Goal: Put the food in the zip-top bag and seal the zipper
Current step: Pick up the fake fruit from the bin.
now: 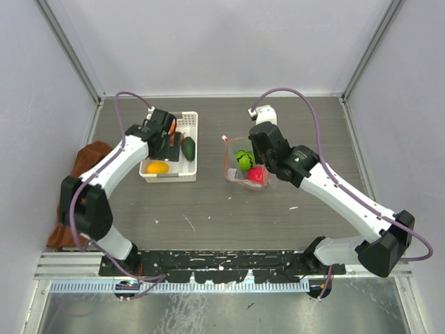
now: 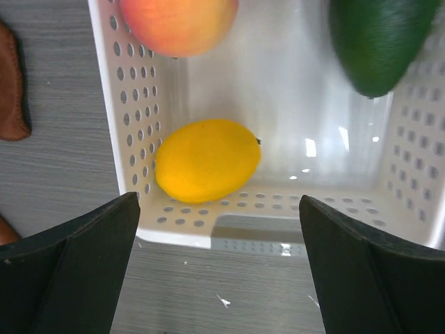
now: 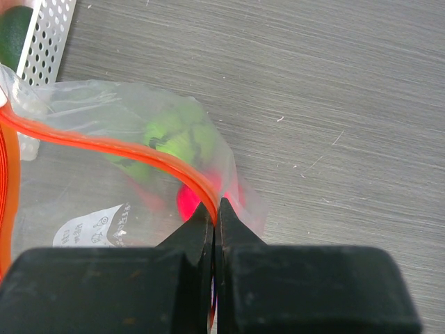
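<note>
The step in hand looks like fetching the next piece of food from the white slotted basket [image 2: 128, 104], most likely the yellow lemon [image 2: 207, 160]. It lies in a corner of the basket, close against two walls. To do it well, the left hand [image 2: 221, 236] should come down centred over the lemon and close across its narrow width. One finger must slip between fruit and wall without catching the rim. A rounded, smooth toy may squirt out of an off-centre pinch.

The left hand hovers above the basket with its fingers spread wide, holding and touching nothing. A peach-orange fruit [image 2: 179, 24] and a dark green avocado-like piece [image 2: 379, 42] also lie in the basket.

The right hand [image 3: 215, 212] is pressed together on the red-orange zipper [image 3: 139, 156] at the mouth of the zip-top bag [image 3: 83, 202]. The bag rests on the grey surface [image 3: 334, 83], just right of the basket. Inside it are a bright green piece [image 3: 174, 132] and a magenta-red one [image 3: 188, 202]. The mouth appears unsealed. The right hand's grip should hold the mouth up and open for the drop.
</note>
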{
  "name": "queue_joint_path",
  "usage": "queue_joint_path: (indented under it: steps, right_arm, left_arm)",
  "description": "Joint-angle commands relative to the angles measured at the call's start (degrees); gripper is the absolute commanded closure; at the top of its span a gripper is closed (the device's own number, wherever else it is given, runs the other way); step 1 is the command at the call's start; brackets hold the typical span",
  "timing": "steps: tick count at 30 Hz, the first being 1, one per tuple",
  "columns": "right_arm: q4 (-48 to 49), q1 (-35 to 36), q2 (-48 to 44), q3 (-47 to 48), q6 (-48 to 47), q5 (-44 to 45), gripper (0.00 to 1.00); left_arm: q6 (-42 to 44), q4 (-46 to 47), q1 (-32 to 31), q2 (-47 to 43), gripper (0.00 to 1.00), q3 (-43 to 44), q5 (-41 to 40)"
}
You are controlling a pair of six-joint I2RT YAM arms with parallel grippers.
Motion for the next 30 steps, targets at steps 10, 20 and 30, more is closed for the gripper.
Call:
queue_joint_path:
  steps: [10, 20, 30]
  right_arm:
    - [3.39, -0.29, 1.68, 0.67, 0.32, -0.72, 0.95]
    - [3.59, -0.31, 1.92, 0.67, 0.23, -1.14, 0.95]
    - [3.74, -0.35, 1.83, 0.76, 0.19, -1.24, 0.95]
  left_arm:
    - [3.16, -4.33, 5.03, 13.04, 0.02, 4.97, 3.69]
    - [2.4, -1.54, 5.15, 15.47, 0.02, 4.16, 7.19]
    - [1.24, 0.83, 5.18, 18.5, 0.02, 3.46, 10.2]
